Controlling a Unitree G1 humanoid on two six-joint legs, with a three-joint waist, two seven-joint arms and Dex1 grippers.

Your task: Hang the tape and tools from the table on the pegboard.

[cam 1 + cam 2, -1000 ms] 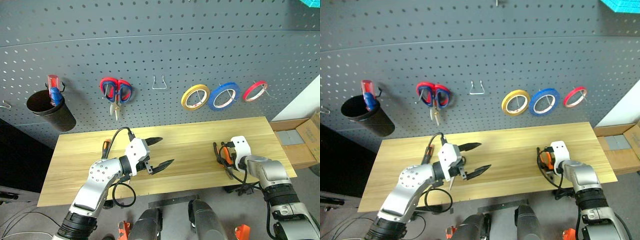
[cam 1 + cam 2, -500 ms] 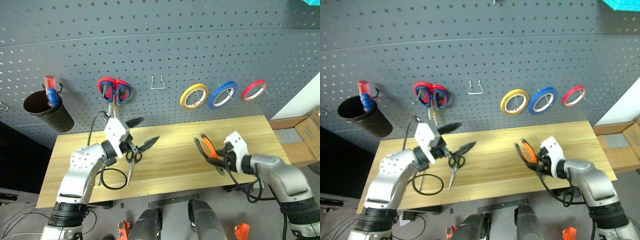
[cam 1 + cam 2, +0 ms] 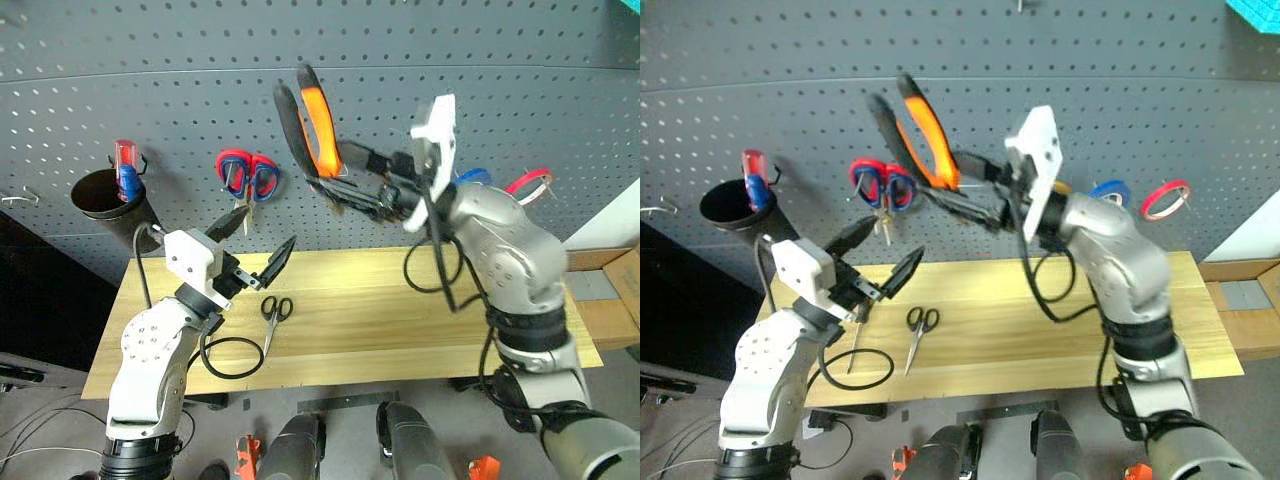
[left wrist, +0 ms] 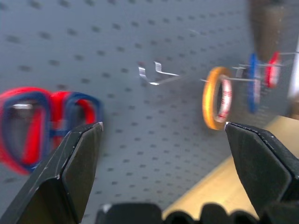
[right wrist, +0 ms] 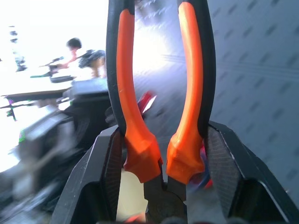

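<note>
My right gripper (image 3: 348, 195) is shut on the orange-and-black pliers (image 3: 312, 118), held high in front of the pegboard (image 3: 150, 60) with the handles pointing up. In the right wrist view the pliers (image 5: 159, 93) sit between both fingers (image 5: 105, 172). My left gripper (image 3: 265, 230) hangs open and empty above the table (image 3: 400, 310), left of the small black-handled scissors (image 3: 272, 312) lying flat. The blue tape (image 4: 252, 84) hangs on the pegboard, mostly hidden behind my right arm in the eye views. A slim screwdriver shaft (image 3: 853, 345) peeks out beside my left arm.
Red-and-blue scissors (image 3: 250, 175) hang on the board, with a bare metal hook (image 4: 156, 74) to their right. Yellow tape (image 4: 216, 98) and red tape (image 3: 528, 182) hang beside the blue one. A black cup (image 3: 105, 200) holding a red-and-blue handle hangs at the far left.
My right gripper has carried the pliers off the table, up and to the left, until they stand before the pegboard. My left gripper has risen and drawn left, uncovering the scissors.
</note>
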